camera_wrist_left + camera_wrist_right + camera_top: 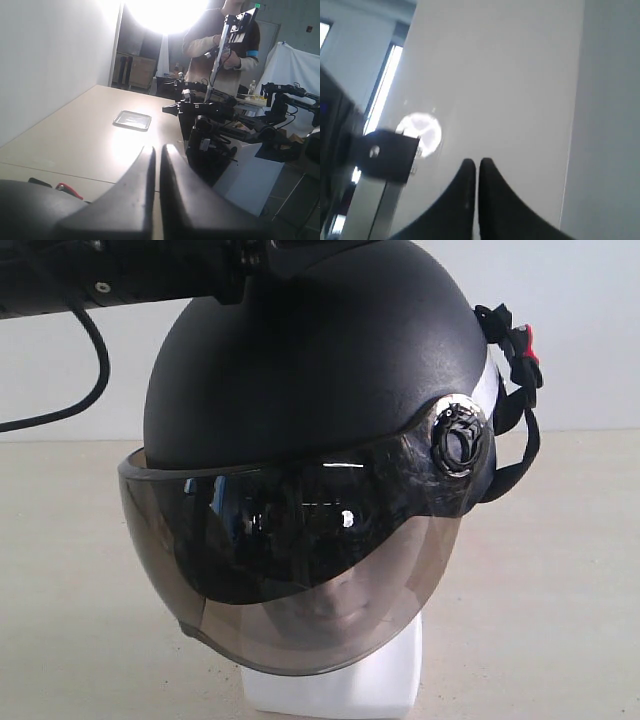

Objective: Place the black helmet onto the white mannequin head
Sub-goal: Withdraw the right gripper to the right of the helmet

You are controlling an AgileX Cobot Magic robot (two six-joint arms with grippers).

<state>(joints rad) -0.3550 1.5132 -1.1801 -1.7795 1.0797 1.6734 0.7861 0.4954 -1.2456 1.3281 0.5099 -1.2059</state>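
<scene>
The exterior view is the only one that shows the job plainly. The black helmet (300, 360) sits on the white mannequin head (340, 692), its shell covering the crown. The smoky visor (280, 570) hangs down over the face, which shows only dimly through the tint. Below the visor's edge the white neck and base stand on the beige bench (560, 570). A chin strap (515, 350) with a red piece loops at the right side of the helmet. One of my arms (120, 275) reaches in from the upper left to the top of the shell, with a cable (95, 360) drooping from it. That view does not show the tip of the arm.

My left wrist view gives what the exterior view hides. My left end effector (157, 150) has its fingers drawn together to a thin slit, with nothing between them. It points out across the bench toward a clear tray (132, 120), a person (220, 45) and other dark arms beyond. A dark rounded mass (30, 210) with a red bit beside it fills the corner of the frame; I cannot tell whether it is the helmet.

My right wrist view shows neither helmet nor head. My right end effector (478, 162) is closed too, fingers pressed together on nothing, against a pale wall.
</scene>
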